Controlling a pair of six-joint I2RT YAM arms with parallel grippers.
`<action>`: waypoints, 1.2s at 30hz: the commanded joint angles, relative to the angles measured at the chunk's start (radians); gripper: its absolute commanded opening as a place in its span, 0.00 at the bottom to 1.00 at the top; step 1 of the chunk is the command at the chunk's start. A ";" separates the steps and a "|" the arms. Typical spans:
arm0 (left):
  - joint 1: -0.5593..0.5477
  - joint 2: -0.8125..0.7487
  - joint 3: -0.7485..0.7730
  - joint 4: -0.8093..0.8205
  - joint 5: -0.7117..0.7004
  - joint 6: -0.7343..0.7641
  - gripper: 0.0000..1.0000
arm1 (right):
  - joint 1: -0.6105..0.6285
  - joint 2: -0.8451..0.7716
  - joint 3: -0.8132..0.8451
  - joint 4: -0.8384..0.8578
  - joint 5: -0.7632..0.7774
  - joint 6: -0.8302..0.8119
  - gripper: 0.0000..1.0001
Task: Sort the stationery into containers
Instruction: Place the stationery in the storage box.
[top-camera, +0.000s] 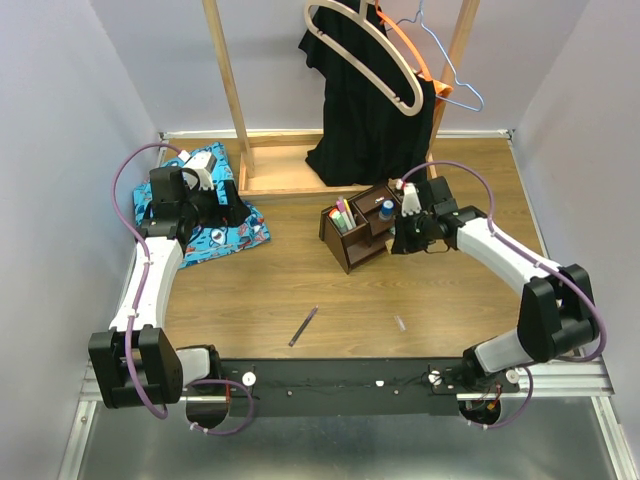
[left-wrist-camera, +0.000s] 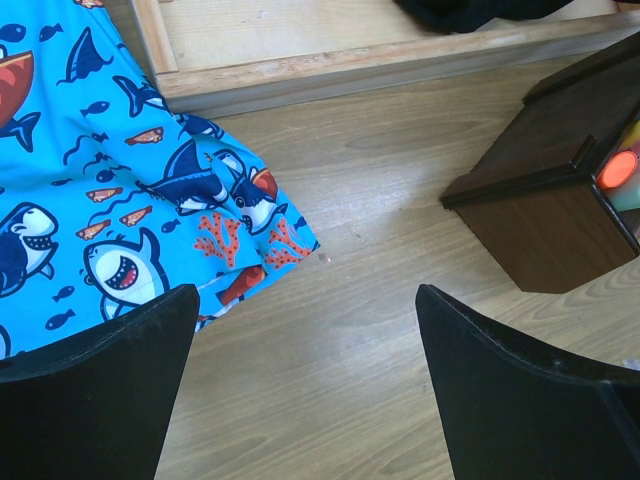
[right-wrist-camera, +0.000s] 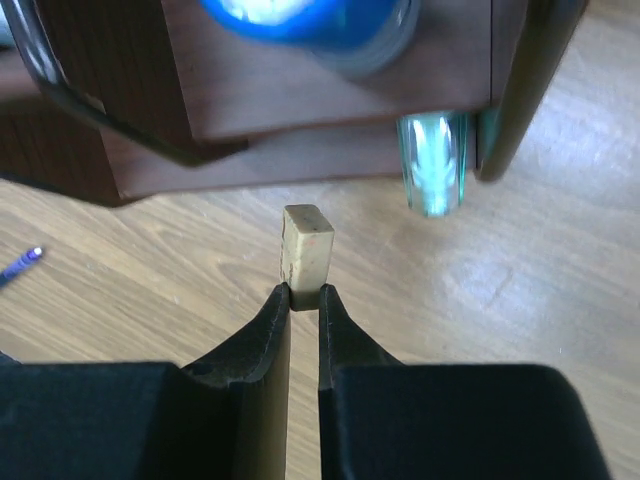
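Observation:
The dark brown wooden organizer (top-camera: 355, 232) stands mid-table with markers (top-camera: 343, 213) upright in a left slot and a blue bottle (top-camera: 386, 209) in a right one. My right gripper (right-wrist-camera: 304, 293) is shut on a tan eraser (right-wrist-camera: 306, 247), held just in front of the organizer (right-wrist-camera: 300, 90), below the blurred blue bottle (right-wrist-camera: 300, 25). From above, that gripper (top-camera: 407, 232) hangs at the organizer's right side. A thin purple pen (top-camera: 303, 326) lies on the table near the front. My left gripper (left-wrist-camera: 305, 330) is open over bare wood beside the cloth, holding nothing.
A blue shark-print cloth (top-camera: 205, 225) lies at the left under the left arm. A light wooden rack (top-camera: 290, 170) with a black garment (top-camera: 370, 110) and hangers stands at the back. A small clear item (top-camera: 400, 323) lies near the front right.

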 joint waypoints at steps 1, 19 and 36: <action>0.005 0.004 0.024 0.021 -0.008 -0.004 0.99 | 0.009 0.062 0.056 0.027 -0.017 -0.014 0.01; 0.005 0.014 0.018 0.032 -0.011 -0.002 0.99 | 0.019 0.167 0.135 0.099 0.014 -0.007 0.01; 0.005 0.014 0.024 0.030 -0.014 0.001 0.99 | 0.032 0.206 0.144 0.127 0.034 0.006 0.01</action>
